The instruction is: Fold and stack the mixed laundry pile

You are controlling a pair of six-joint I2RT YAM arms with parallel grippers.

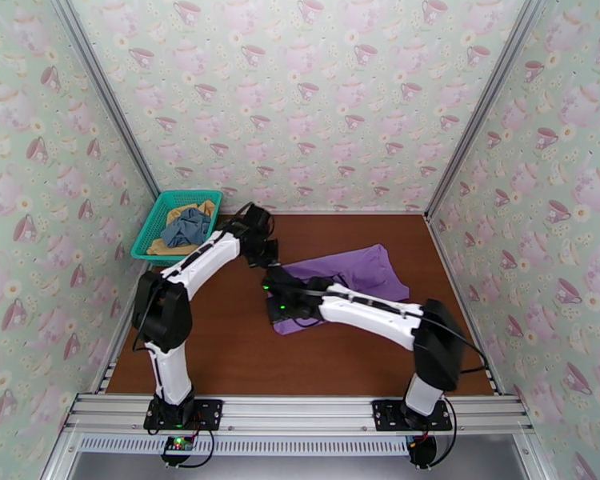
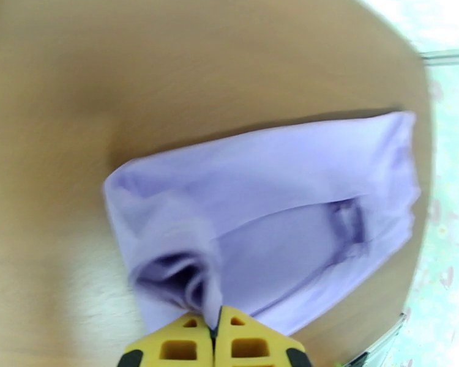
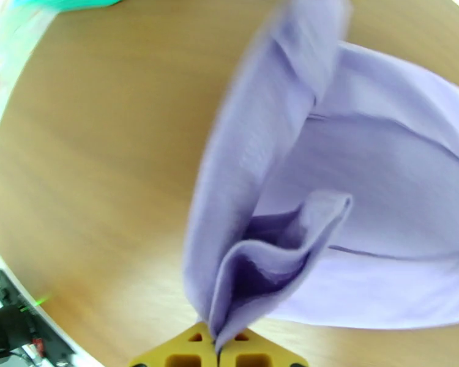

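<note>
The left jaws are pressed together on a fold of the purple shirt (image 2: 278,197). The cloth goes down between the two yellow fingers (image 2: 168,347) at 6 o'clock in the left wrist view. From there the shirt spreads over the brown counter (image 2: 168,74) toward 2 o'clock.

The right jaws are also pressed together, pinching another bunched fold of the same shirt. In the right wrist view the cloth rises from the yellow fingers (image 3: 254,356) at 6 o'clock toward 12 o'clock. The rest of the shirt lies flat toward 3 o'clock.

From above, both sets of jaws meet near the middle of the counter (image 1: 220,346), at the shirt's 9 o'clock edge. The left arm (image 1: 196,266) comes in from 8 o'clock and the right arm (image 1: 372,310) from 4 o'clock. The shirt lies toward 2 o'clock from them.

A green basket (image 1: 190,194) sits in the counter's 10 o'clock corner. It holds a grey-blue cloth (image 1: 188,226) on top of a yellow cloth (image 1: 172,247). The walls (image 1: 300,98) have pictures of teacups and teapots.
</note>
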